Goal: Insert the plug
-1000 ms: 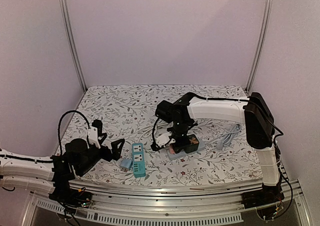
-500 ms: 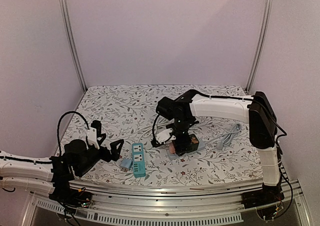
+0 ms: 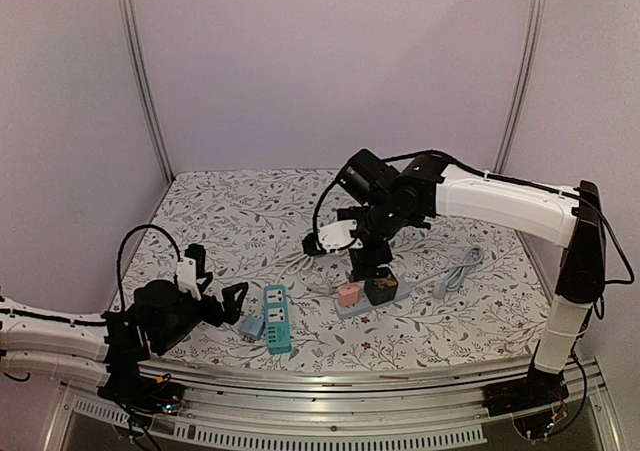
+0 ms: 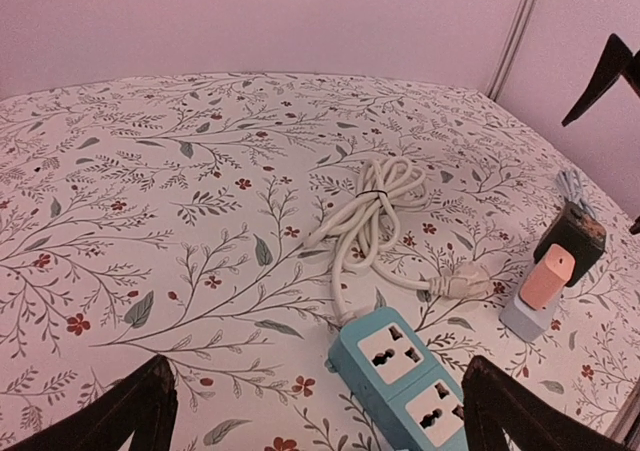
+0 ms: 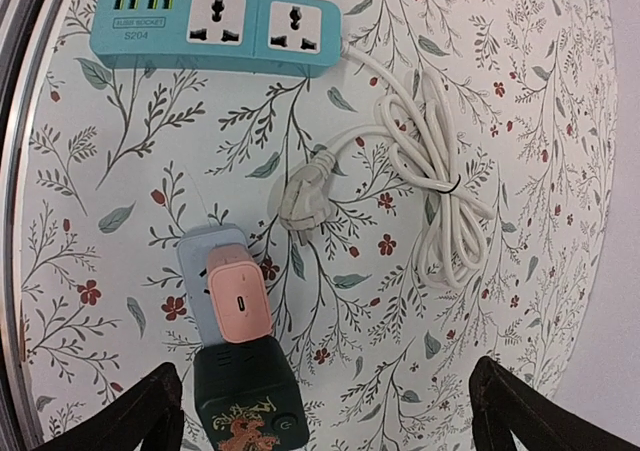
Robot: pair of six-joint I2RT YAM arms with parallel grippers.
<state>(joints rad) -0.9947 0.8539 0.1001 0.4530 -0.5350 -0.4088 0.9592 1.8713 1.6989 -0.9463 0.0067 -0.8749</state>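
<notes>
The pink plug [image 3: 349, 293] stands upright in the small grey socket block [image 3: 343, 311], pressed against a black adapter [image 3: 381, 288] on the same block. My right gripper [image 3: 368, 261] hangs open above them and touches nothing. From the right wrist, the pink plug [image 5: 238, 299] and black adapter [image 5: 250, 396] lie below and left of the open right gripper [image 5: 325, 371]. My left gripper [image 3: 218, 283] rests open low at the left. In its own view the left gripper [image 4: 315, 371] faces a teal power strip [image 4: 410, 371], with the pink plug [image 4: 551, 274] far right.
The teal power strip [image 3: 276, 318] lies near the front edge. Its white cord [image 5: 435, 186] is coiled behind it and ends in a loose white plug [image 5: 300, 193]. A grey cable [image 3: 462, 269] lies at the right. A metal rail runs along the front.
My right gripper opened, let go of the pink plug, and rose up and back. The plug stayed standing in the grey block. The left arm has not moved.
</notes>
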